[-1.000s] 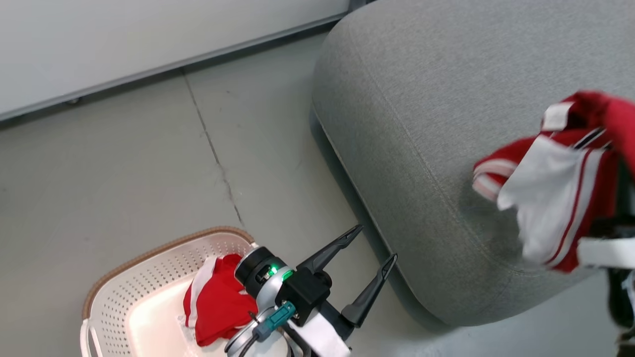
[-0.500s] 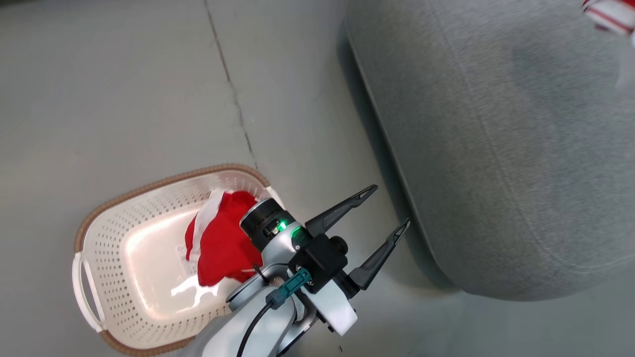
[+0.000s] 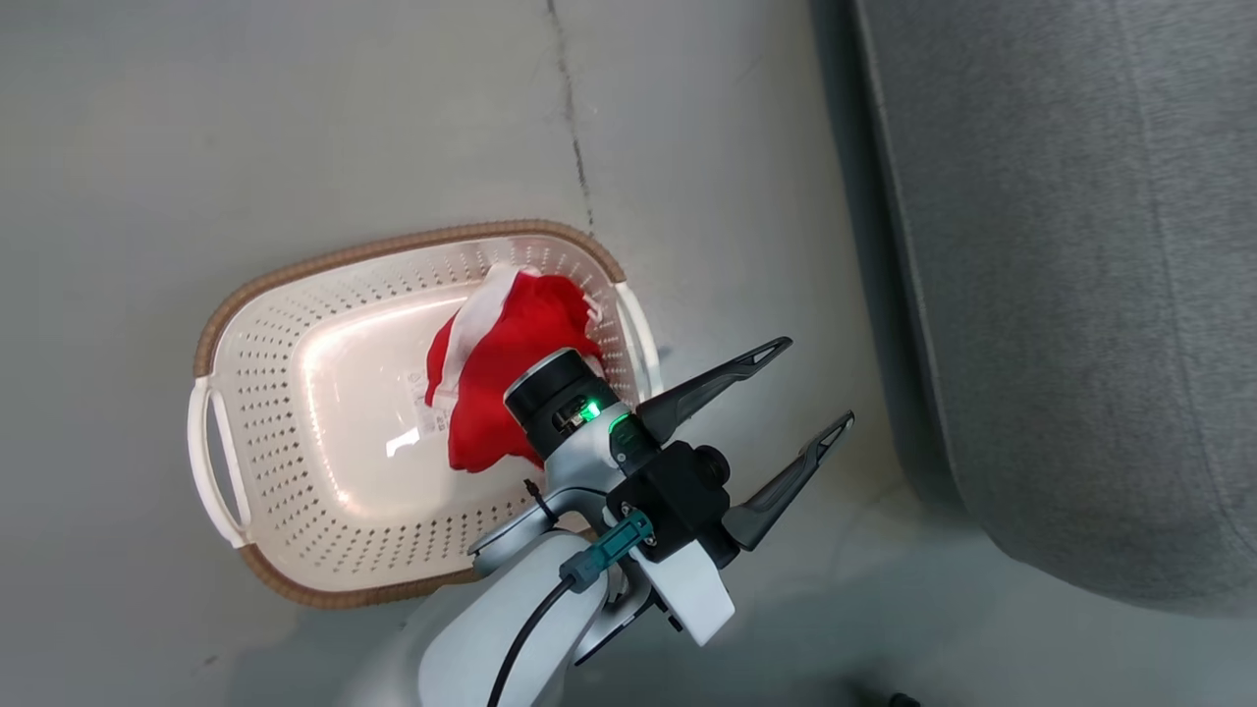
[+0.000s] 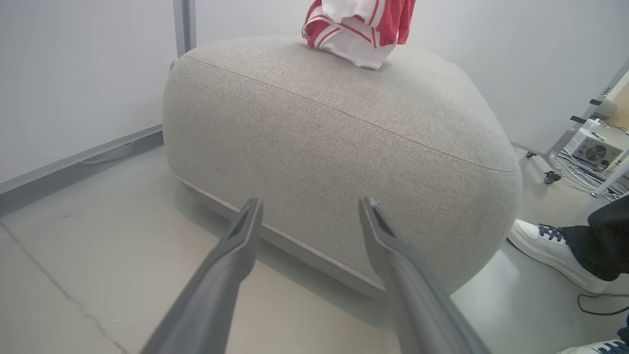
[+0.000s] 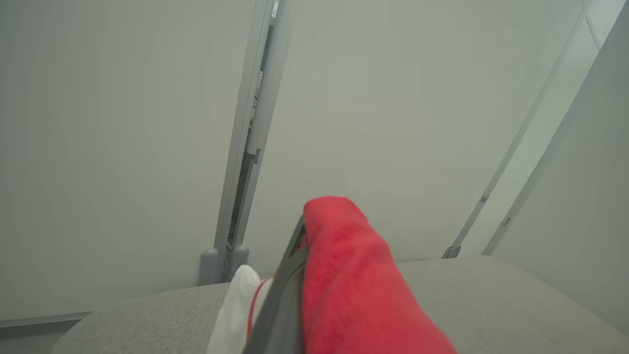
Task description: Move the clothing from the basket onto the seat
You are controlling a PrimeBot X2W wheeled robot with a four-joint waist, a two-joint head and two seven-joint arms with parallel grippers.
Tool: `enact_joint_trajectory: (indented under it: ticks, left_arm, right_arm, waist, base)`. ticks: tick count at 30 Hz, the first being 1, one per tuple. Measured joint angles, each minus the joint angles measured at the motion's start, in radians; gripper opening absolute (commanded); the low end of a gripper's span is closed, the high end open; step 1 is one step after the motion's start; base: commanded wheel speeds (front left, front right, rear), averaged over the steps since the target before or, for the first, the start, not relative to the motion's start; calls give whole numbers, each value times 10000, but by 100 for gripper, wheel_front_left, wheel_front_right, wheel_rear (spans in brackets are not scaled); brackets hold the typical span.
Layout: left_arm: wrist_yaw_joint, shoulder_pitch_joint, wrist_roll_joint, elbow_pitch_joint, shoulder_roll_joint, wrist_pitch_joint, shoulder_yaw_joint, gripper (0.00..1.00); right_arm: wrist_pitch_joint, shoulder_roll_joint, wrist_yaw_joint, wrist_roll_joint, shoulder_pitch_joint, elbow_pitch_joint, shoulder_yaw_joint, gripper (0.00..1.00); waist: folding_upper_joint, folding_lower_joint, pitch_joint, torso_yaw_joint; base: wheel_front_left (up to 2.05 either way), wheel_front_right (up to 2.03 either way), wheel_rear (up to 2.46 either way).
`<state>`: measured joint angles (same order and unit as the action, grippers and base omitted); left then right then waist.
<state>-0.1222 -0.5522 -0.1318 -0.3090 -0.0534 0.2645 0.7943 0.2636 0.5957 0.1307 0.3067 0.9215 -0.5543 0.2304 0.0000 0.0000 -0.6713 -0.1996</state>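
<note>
Risk: red garment (image 5: 351, 280), clamped in the closed right gripper (image 5: 300, 231) over the seat (image 4: 344, 137), may cling on release. Second garment (image 3: 496, 388) lies in the basket (image 3: 393, 245); the open left gripper (image 3: 817, 383) could snag its rim.

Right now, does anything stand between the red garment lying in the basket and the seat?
Nothing visible on the floor does. The red garment lies in the basket, with the seat beside it; the left gripper, fingers open, hangs over the floor strip between them.
</note>
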Motion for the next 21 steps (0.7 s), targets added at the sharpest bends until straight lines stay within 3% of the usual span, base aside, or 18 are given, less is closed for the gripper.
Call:
enact_joint_trajectory:
  ticks: [21]
  left_arm:
    - [276, -529, -35, 44, 36, 0, 466, 100]
  right_arm:
    - [6, 150, 2, 466, 1748, -4700, -2410, 0]
  waist:
    - [0, 0, -1151, 867]
  base:
    - [0, 0, 0]
